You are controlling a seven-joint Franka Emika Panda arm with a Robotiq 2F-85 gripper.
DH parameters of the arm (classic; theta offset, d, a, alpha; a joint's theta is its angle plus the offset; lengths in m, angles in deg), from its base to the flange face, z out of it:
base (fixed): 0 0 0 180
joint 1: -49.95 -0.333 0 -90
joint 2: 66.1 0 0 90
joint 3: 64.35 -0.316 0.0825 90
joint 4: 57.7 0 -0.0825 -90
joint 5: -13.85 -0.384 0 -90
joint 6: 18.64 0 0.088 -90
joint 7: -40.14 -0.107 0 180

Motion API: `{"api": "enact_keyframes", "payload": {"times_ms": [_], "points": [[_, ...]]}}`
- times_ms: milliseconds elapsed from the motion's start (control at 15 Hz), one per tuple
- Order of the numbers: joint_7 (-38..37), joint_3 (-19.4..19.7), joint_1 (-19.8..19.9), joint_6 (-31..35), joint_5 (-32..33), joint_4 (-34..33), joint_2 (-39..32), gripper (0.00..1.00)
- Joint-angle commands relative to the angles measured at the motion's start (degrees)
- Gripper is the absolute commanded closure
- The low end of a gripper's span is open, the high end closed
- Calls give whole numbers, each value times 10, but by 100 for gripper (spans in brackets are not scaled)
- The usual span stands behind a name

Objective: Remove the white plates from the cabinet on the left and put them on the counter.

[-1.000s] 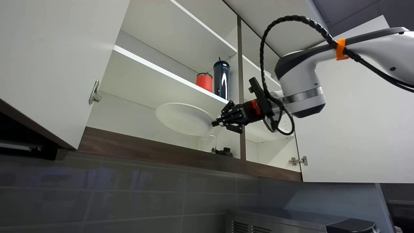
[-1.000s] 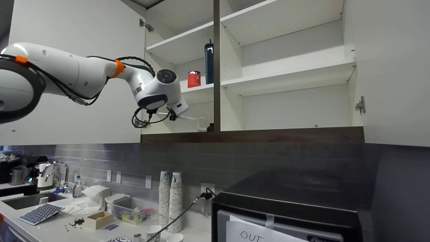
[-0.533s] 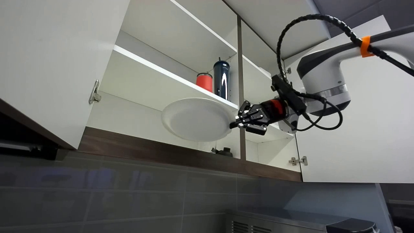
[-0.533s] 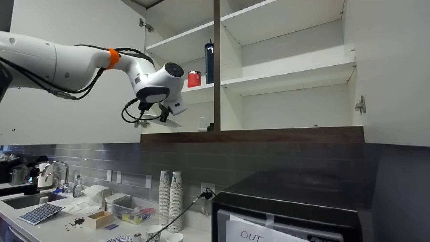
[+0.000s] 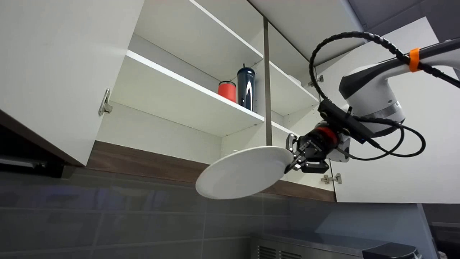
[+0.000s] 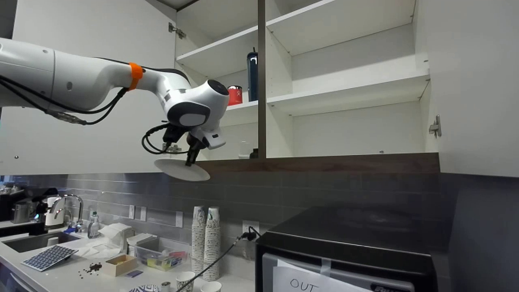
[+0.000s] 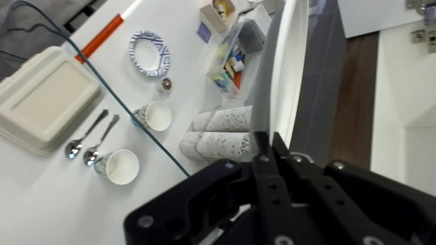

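The gripper (image 7: 270, 137) is holding one white plate (image 5: 244, 174) by its rim. In the wrist view its two fingers (image 7: 265, 170) are pressing close together, with the plate's edge standing between the tips. In both exterior views the plate is leaning, not lying level, and it is hanging in the air outside the cabinet (image 5: 143, 127), before the brown bottom edge (image 5: 143, 162). Behind the gripper the arm (image 6: 77, 75) is standing in front of a door (image 6: 89, 150) that is standing open.

On a shelf (image 5: 172, 90) of the cabinet a red cup (image 5: 227, 91) and a dark bottle (image 5: 246, 90) are standing upright, near each other but apart.

The counter (image 7: 51, 204) is lying well below the plate. On it, two stacks of cups (image 6: 198, 241) are rising near the wall (image 6: 227, 190), and beside them a clear bin (image 7: 253, 37) is holding small things (image 7: 238, 66), too blurred for naming. Two loose cups (image 7: 122, 166) are standing farther from the wall, and next to them two spoons (image 7: 91, 156) are lying side by side. A pale box (image 7: 51, 98) is lying near the spoons, and a patterned dish (image 7: 163, 56) is resting farther along. At the far end, in an exterior view, a tap (image 6: 80, 211) is bending over the sink (image 6: 24, 245). Under the cabinet a black machine (image 6: 348, 243) is standing, and a paper (image 6: 279, 284) on its front is showing the word OUT.
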Motion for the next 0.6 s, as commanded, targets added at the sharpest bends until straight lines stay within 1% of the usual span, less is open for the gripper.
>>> {"api": "enact_keyframes", "payload": {"times_ms": [0,67,467,533], "points": [[5,-6,14,-23,7,2,-2,96],[8,-6,16,-32,11,8,-2,96],[9,-7,16,-33,14,13,-2,96],[9,-7,16,-33,14,13,-2,99]]}}
